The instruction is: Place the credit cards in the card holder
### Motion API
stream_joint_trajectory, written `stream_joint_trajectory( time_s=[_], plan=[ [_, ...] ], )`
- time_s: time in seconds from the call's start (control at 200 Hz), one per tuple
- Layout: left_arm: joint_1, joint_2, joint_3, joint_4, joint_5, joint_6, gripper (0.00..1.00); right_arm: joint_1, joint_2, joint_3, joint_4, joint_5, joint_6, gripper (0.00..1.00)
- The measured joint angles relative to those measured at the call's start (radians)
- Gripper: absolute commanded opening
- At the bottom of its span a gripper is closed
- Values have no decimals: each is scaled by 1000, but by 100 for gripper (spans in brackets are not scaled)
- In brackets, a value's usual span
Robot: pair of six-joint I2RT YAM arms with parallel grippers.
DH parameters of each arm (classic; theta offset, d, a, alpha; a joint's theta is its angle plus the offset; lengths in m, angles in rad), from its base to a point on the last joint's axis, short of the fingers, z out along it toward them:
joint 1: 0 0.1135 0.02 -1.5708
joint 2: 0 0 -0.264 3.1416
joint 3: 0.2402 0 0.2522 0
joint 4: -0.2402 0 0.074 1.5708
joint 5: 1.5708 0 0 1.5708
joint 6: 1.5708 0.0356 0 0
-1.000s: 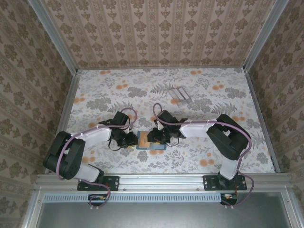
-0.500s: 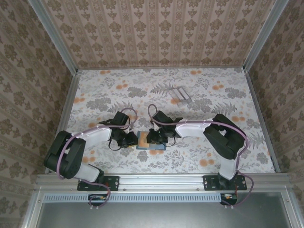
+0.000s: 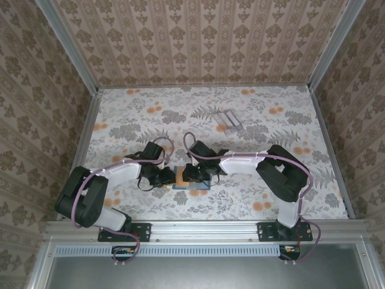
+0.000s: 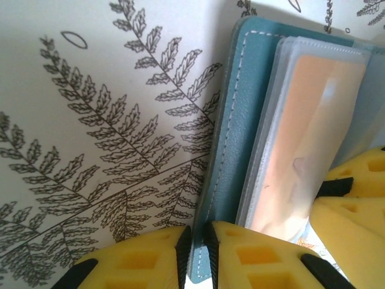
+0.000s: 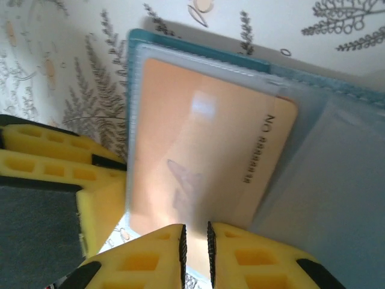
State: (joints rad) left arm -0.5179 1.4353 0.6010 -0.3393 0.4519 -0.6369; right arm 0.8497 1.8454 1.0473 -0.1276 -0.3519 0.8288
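Two grippers meet at the holder (image 3: 195, 188) near the front edge of the table (image 3: 271, 114) in the top view, left gripper (image 3: 170, 178) at its left end, right gripper (image 3: 187, 176) just beside; the cloth is a flat floral print; several grey cards (image 3: 227, 121), thin striped rectangles, lie close together toward the back.

From the left wrist, the left gripper (image 4: 195, 253) has yellow pads moulded with square pits, pinched nearly together on the holder's teal edge (image 4: 225, 150), a soft cover with pale stitching; a glossy clear sleeve (image 4: 289, 54) lies on it over the orange card (image 4: 313, 138); the right gripper's yellow fingers (image 4: 355, 198) sit at the sleeve's near corner.

From the right wrist, the right gripper (image 5: 195, 244) leaves only a slit, not yet closed, over the orange card's (image 5: 204, 162) near edge; that card is smooth, round-cornered, printed "NO" with small digits, mostly under the sleeve; a matte grey-blue pocket (image 5: 337, 180) lies to its right.
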Motion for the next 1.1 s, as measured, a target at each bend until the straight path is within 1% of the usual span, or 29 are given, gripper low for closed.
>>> stream_joint_trajectory(
  time_s=[0.06, 0.12, 0.26, 0.35, 0.53, 0.615, 0.7, 0.81, 1.005, 1.1],
  plan=[
    [-8, -17, -7, 12, 0, -1, 36, 3, -41, -3, -28, 27, -18, 28],
    [-12, -37, -19, 27, -3, -1, 40, 2, -95, -8, -60, 64, -35, 30],
    [-18, -57, -29, 37, -7, -2, 46, 2, -200, -17, -128, 149, -68, 34],
    [-18, -58, -29, 40, -8, -2, 48, 2, -225, -43, -150, 199, -71, 36],
    [-23, -58, -29, 41, -15, -2, 50, 8, -225, -95, -252, 322, -76, 45],
    [-25, -56, -26, 40, -19, -2, 50, 17, -225, -94, -295, 382, -91, 47],
    [-26, -49, -22, 37, -19, -2, 50, 30, -216, -76, -341, 430, -101, 49],
    [-26, -42, -13, 29, -19, -2, 50, 51, -172, -12, -383, 487, -113, 53],
    [-26, -35, -7, 24, -19, -2, 50, 72, -88, 70, -423, 562, -120, 53],
    [-26, -34, -5, 21, -19, -2, 50, 77, -69, 77, -441, 584, -119, 49]
  ],
)
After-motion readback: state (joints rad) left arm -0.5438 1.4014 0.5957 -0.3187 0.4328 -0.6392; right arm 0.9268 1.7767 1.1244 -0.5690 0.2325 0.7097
